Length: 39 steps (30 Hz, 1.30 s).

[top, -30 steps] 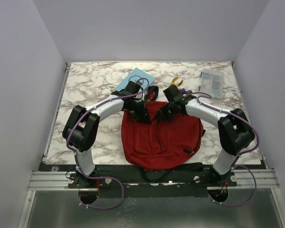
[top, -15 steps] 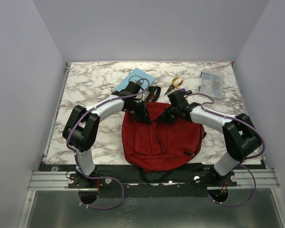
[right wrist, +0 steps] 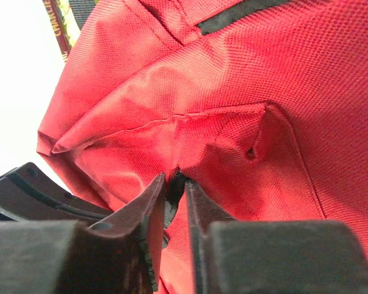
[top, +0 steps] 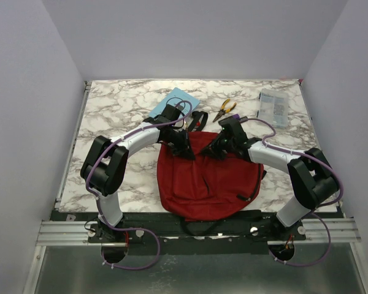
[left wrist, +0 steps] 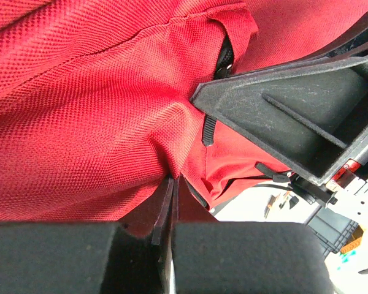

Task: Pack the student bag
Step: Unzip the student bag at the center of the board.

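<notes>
The dark red student bag [top: 205, 180] lies flat on the marble table between my arms, its top edge toward the far side. My left gripper [top: 185, 149] is at the bag's upper left edge, shut on a pinched fold of red fabric [left wrist: 173, 179]. My right gripper [top: 214, 150] is at the top edge just to the right, its jaws almost closed on a black zipper tab and the red fabric around it [right wrist: 175, 179]. The bag fills both wrist views [left wrist: 92, 104] [right wrist: 233, 79]. The right gripper's black finger [left wrist: 294, 122] shows close by in the left wrist view.
A light blue book [top: 179, 98] lies behind the left gripper. Yellow-handled pliers [top: 224, 108] lie behind the bag. A clear plastic case [top: 273, 107] sits at the far right. The bag's black strap with a red buckle [top: 198, 120] sticks out at its top.
My right gripper has turned a little at the bag's top edge. The left arm has not moved.
</notes>
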Motion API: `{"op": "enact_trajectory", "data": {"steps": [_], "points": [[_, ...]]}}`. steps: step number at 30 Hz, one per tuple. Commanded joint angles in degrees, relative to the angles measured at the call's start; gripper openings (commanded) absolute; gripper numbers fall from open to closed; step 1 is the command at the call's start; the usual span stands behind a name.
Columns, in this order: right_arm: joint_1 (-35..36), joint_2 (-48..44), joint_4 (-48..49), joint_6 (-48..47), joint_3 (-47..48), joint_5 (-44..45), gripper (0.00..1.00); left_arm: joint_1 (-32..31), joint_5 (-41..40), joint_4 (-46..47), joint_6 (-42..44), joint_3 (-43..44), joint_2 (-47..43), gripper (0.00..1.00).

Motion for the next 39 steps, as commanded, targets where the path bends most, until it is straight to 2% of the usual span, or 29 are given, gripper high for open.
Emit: {"op": "enact_trajectory", "data": {"steps": [1, 4, 7, 10, 20, 24, 27, 33, 38, 39], "points": [[-0.38, -1.57, 4.29, -1.88, -1.4, -3.12, 0.26, 0.41, -0.02, 0.01, -0.17, -0.29, -1.09, 0.0], [-0.53, -2.77, 7.22, -1.68, -3.3, -3.07, 0.3, 0.42, -0.08, 0.02, -0.14, -0.29, -1.07, 0.0], [-1.31, -2.1, 9.25, -0.82, -4.25, -4.66, 0.25, 0.42, 0.1, 0.0, -0.22, -0.22, -0.93, 0.0], [-1.76, -0.96, 9.93, -0.32, -3.86, -5.8, 0.13, 0.42, 0.18, 0.05, -0.25, -0.2, -0.72, 0.0], [-2.99, -4.86, 10.26, -3.21, -6.78, -9.98, 0.12, 0.86, -0.26, -0.01, -0.6, -0.32, -0.39, 0.0], [-4.14, -4.59, 14.29, -3.99, -9.53, -15.03, 0.01, 1.11, -0.34, 0.07, -0.69, -0.38, -0.47, 0.0], [-4.24, -3.27, 15.3, -5.23, -9.85, -17.32, 0.01, 1.16, -0.26, 0.12, -0.69, -0.31, -0.47, 0.0], [-4.26, -0.34, 12.57, -12.07, -7.59, -22.72, 0.01, 1.3, -0.78, 0.4, -1.01, -0.62, -0.54, 0.0], [-4.2, -0.77, 5.25, -23.35, -5.31, -25.56, 0.01, 1.3, -0.22, 2.82, -1.91, -2.21, -1.68, 0.0], [-4.05, 0.05, 0.84, -26.54, -4.02, -26.53, 0.0, 1.3, -0.25, 3.32, -2.09, -2.58, -2.13, 0.0]]}}
